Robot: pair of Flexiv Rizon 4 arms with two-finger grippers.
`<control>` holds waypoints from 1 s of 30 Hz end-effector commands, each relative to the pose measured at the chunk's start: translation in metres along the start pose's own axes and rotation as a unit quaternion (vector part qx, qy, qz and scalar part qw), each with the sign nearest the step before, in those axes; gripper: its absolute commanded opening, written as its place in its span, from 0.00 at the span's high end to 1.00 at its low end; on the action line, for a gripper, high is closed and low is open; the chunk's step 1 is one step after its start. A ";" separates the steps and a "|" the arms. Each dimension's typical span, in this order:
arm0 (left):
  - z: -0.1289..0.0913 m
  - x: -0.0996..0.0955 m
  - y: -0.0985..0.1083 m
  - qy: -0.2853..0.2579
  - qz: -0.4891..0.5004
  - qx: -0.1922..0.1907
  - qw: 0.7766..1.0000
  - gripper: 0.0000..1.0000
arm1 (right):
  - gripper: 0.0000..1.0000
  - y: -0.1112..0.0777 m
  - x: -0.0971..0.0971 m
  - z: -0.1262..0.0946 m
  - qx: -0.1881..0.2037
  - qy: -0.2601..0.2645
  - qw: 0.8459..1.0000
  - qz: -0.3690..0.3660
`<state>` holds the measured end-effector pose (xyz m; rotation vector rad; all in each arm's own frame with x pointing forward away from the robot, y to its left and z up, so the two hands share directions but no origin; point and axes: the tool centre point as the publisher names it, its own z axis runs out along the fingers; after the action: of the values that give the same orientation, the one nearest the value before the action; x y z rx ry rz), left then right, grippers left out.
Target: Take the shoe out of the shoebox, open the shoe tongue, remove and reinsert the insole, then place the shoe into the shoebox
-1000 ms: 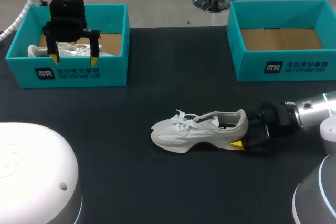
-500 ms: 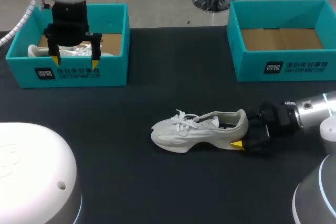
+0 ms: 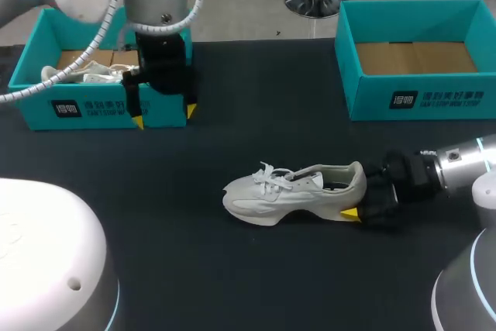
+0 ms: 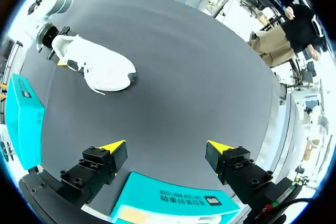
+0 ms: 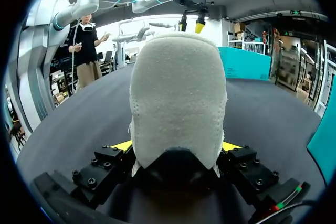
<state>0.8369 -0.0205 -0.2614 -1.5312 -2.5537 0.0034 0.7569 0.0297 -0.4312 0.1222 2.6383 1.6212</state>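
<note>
The white sneaker (image 3: 294,191) lies on its sole near the middle of the surface, toe toward the left edge. Its heel is clamped from both sides by the right hand (image 3: 360,199), and the right wrist view shows a yellow tip pressed to each flank of the heel cup. That grip is the main worry. It holds only the soft back of the shoe, so a pull on the tongue or insole could swing the toe round, fold the heel inward, or drag the shoe out of the fingers. The left hand (image 3: 164,116) is empty, its fingers spread wide, and hangs over the front right corner of the left shoebox (image 3: 101,110), which sits at the far left corner of the surface and holds a second white shoe (image 3: 77,75). Dropping or sweeping sideways from there could catch a finger on the cardboard wall and shove or tip that box. The shoe's opening sits close to the right hand's fingers, so the two hands could knock together when the left one reaches in. The loose laces (image 3: 271,174) over the tongue could snag a yellow tip. The insole cannot be made out in the dark opening, so a blind pinch might take the lining instead. The right shoebox (image 3: 418,100) at the far right corner stands empty.
</note>
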 end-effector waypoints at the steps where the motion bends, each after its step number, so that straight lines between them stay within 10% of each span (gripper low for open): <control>1: 0.002 -0.021 -0.018 -0.023 -0.512 0.000 0.858 0.00 | 1.00 -0.001 0.001 0.002 0.001 -0.001 1.000 0.000; 24: 0.006 -0.026 -0.032 -0.024 -0.494 -0.009 0.869 0.00 | 1.00 -0.001 0.001 0.002 0.001 -0.001 1.000 0.000; 26: 0.007 -0.042 -0.035 -0.027 -0.637 -0.058 0.768 0.00 | 1.00 -0.001 0.001 0.002 0.001 -0.001 1.000 0.000; 30: 0.010 -0.054 -0.043 -0.003 -0.834 -0.037 0.550 0.00 | 1.00 -0.001 0.001 0.002 0.001 -0.001 1.000 0.000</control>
<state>0.8222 -0.0731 -0.2704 -0.0732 -3.0554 -0.0993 0.7569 0.0297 -0.4312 0.1222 2.6383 1.6211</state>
